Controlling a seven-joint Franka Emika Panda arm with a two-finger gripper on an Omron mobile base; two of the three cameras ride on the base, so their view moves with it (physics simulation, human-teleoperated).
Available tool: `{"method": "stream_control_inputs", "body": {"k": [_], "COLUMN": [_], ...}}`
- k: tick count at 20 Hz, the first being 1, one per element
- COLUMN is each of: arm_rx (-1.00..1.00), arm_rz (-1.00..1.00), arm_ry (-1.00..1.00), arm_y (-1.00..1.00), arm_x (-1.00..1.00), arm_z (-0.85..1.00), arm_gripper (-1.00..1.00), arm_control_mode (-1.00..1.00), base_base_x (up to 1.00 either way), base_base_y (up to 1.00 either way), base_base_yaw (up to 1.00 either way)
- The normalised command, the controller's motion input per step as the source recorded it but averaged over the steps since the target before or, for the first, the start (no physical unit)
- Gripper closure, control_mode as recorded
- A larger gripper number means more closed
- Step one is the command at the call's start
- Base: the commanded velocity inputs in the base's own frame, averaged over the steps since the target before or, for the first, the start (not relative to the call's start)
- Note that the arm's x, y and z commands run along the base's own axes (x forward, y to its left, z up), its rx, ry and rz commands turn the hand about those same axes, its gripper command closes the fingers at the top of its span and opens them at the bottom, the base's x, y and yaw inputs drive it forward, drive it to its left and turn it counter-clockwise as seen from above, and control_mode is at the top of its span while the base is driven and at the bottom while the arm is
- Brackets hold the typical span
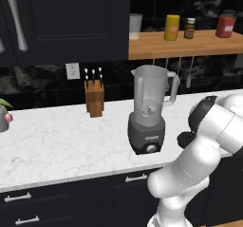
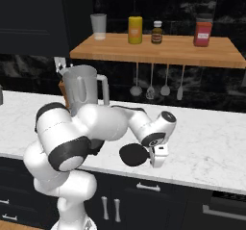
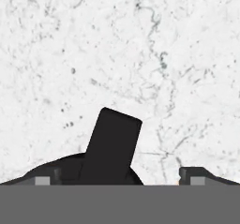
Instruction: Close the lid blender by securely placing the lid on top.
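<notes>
The blender (image 1: 147,107) stands on the white marble counter, its clear grey jar open at the top, on a dark base with a front knob. In the right base view the jar (image 2: 85,90) rises behind my arm. The lid (image 2: 133,155), a round black disc, sits low over the counter near its front edge, right of the blender and apart from it; its edge also peeks out beside my arm (image 1: 184,139). My gripper (image 2: 156,165) points down just beside the lid. In the hand view the gripper (image 3: 120,178) is open, fingertips far apart, with the lid (image 3: 70,169) and a raised black tab at the bottom.
A wooden knife block (image 1: 94,98) stands left of the blender by the wall. Above, a wooden shelf (image 2: 158,48) carries a cup, bottles and jars, and utensils hang under it. The counter's front edge (image 2: 192,178) runs close to the lid. Bare marble (image 2: 211,137) lies to the right.
</notes>
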Motion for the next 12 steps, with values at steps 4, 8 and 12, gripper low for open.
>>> {"method": "stream_control_inputs", "body": {"k": [4, 8, 12], "arm_rx": [0.0, 0.0, 0.0], "arm_rz": [-0.06, -0.07, -0.06], "arm_ry": [0.0, 0.0, 0.0], "arm_y": [0.0, 0.0, 0.0], "arm_x": [0.04, 0.19, 0.24], "arm_z": [-0.32, -0.15, -0.07], "arm_gripper": [-1.0, -1.0, -1.0], "arm_control_mode": [-1.0, -1.0, -1.0], "base_base_x": [0.0, 0.0, 0.0], "base_base_y": [0.0, 0.0, 0.0], "base_base_yaw": [0.0, 0.0, 0.0]}}
